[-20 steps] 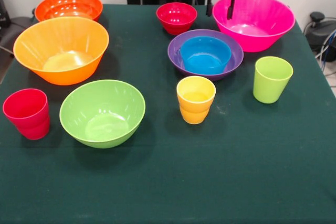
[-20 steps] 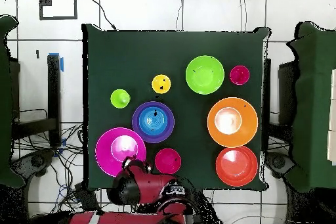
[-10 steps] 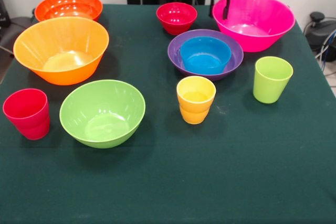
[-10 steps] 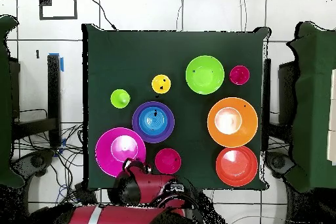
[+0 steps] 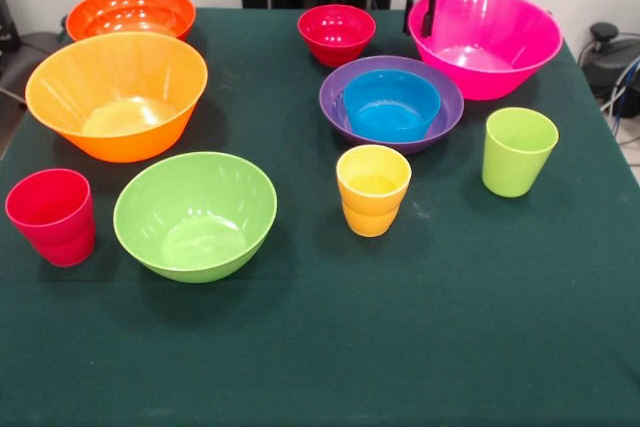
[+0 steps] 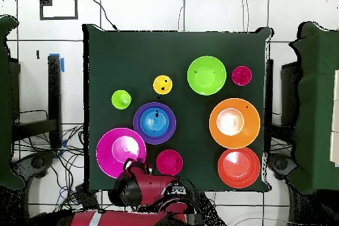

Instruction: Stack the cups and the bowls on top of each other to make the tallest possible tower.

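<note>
Pink bowl (image 5: 487, 39) sits at the green surface's (image 5: 400, 347) far corner, the gripper (image 5: 423, 9) at its rim, grip unclear. Nearby, the blue bowl (image 5: 390, 104) nests inside the purple bowl (image 5: 336, 87).

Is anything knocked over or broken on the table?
No, nothing stands out. Every cup and bowl sits upright on the green table. The blue bowl rests neatly inside the purple bowl, and the gripper hangs by the pink bowl's rim.
</note>
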You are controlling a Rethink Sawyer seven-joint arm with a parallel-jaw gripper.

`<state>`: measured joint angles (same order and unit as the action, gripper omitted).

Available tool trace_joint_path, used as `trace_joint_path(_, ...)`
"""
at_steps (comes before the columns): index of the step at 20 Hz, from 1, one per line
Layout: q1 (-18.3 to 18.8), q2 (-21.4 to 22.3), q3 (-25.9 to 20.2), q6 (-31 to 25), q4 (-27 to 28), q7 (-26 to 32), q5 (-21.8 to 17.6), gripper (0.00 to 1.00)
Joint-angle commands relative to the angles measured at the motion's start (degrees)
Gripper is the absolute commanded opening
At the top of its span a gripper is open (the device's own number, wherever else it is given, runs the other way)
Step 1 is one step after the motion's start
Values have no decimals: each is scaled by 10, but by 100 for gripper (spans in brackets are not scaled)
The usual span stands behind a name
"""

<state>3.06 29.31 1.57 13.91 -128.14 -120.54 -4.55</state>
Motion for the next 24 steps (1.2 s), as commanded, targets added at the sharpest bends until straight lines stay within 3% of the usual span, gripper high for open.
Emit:
trace_joint_path(1,-11,-25,-38,1,64,-82,22,0)
trace_joint_path(7,-7,37,-47,-42,24,-89,28,0)
trace_joint_path(13,22,108,-80,-105,-13,-90,26,0)
trace_joint_path(24,51,162,-121,-148,-45,-97,29,0)
